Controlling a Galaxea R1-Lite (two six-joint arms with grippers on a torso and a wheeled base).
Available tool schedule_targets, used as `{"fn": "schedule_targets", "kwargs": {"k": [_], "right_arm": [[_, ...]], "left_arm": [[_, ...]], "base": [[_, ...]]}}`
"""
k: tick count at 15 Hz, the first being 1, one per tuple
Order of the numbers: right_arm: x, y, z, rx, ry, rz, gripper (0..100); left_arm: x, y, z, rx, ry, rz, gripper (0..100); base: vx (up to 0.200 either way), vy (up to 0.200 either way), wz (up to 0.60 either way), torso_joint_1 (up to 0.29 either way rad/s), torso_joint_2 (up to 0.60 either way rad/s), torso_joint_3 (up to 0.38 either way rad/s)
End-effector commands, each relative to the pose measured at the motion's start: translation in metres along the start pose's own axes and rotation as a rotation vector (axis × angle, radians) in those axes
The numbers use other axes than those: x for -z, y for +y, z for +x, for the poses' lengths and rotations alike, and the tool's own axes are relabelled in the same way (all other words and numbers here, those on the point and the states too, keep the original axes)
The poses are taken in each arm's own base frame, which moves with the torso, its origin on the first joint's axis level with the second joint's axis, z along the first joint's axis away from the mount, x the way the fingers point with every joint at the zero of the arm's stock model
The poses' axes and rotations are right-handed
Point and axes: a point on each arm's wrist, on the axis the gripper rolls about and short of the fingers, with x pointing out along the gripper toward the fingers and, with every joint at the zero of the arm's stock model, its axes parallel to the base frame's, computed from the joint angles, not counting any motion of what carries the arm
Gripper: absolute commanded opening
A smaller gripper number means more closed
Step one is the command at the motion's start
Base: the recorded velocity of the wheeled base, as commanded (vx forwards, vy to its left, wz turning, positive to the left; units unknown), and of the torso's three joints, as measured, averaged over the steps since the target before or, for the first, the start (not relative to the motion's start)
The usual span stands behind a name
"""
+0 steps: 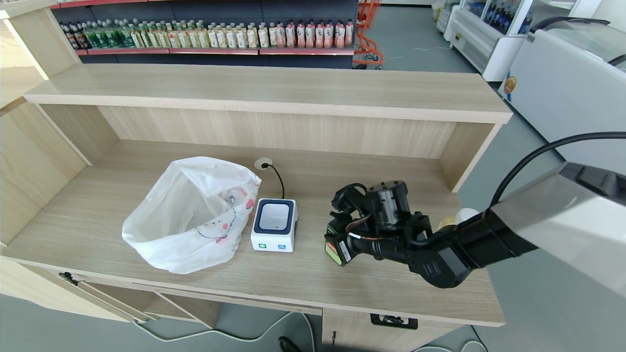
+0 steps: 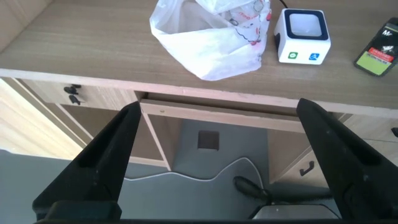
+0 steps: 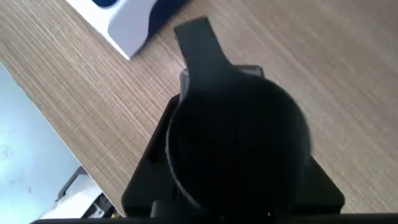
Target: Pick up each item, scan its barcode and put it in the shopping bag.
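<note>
Item (image 1: 335,250) was one dark, flat-looking pack with a red and green label, pinched at the tip of the right gripper (image 1: 337,240) over the wood-grain counter (image 1: 342,288), right of the scanner and apart from it. Can't tell whether it was touching the counter top or clear of it. Left wrist view caught the same item (image 2: 378,53) at the frame edge: a dark slab with a green label patch. Right wrist view was mostly a black rounded mass between the fingers, so no detail there, with one white and blue corner of the scanner (image 3: 124,18) beside it. One shopping bag (image 1: 190,215) (image 2: 205,43): thin, crinkled, translucent white plastic with a cartoon print, slumped on the counter with its mouth open upward, just left of the scanner. One scanner (image 1: 274,224) (image 2: 303,36): a small white box with rounded corners, a dark-framed square window on top and two small badges on its front face. One black cable (image 1: 279,181) ran from it to one round grommet (image 1: 263,163) in the counter behind. One pale rounded object (image 1: 462,215) sat behind the right arm, mostly hidden, so no ID. Left gripper (image 2: 217,118) was held well above the level of the counter top, with two black wedge-shaped fingers (image 2: 106,162) spread wide and nothing between them. Background: one shelf row of bottles (image 1: 210,36), too small to count, and one white chest freezer (image 1: 567,83) nearby.
</note>
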Motion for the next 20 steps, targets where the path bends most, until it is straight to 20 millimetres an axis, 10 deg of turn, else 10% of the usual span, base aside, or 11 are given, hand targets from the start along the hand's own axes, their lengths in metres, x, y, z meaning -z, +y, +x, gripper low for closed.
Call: {"fn": "schedule_targets", "kwargs": {"k": [1, 8, 13, 16, 20], "right_arm": [[0.004, -0.004, -0.005, 0.008, 0.010, -0.002, 0], [-0.025, -0.016, -0.040, 0.044, -0.104, -0.003, 0], [-0.059, -0.077, -0.138, 0.210, -0.279, 0.159, 0], [-0.062, -0.070, -0.215, 0.318, -0.301, 0.129, 0], [-0.053, -0.047, -0.296, 0.455, -0.363, -0.342, 0]], "left_arm": [[0.000, 0.000, 0.000, 0.000, 0.001, 0.000, 100], [0.000, 0.000, 0.000, 0.000, -0.001, 0.000, 100], [0.000, 0.000, 0.000, 0.000, -0.001, 0.000, 100], [0.000, 0.000, 0.000, 0.000, -0.001, 0.000, 100], [0.000, 0.000, 0.000, 0.000, 0.001, 0.000, 100]], "base": [[0.000, 0.000, 0.00, 0.000, 0.00, 0.000], [0.000, 0.000, 0.00, 0.000, 0.00, 0.000], [0.000, 0.000, 0.00, 0.000, 0.00, 0.000], [0.000, 0.000, 0.00, 0.000, 0.00, 0.000], [0.000, 0.000, 0.00, 0.000, 0.00, 0.000]]}}
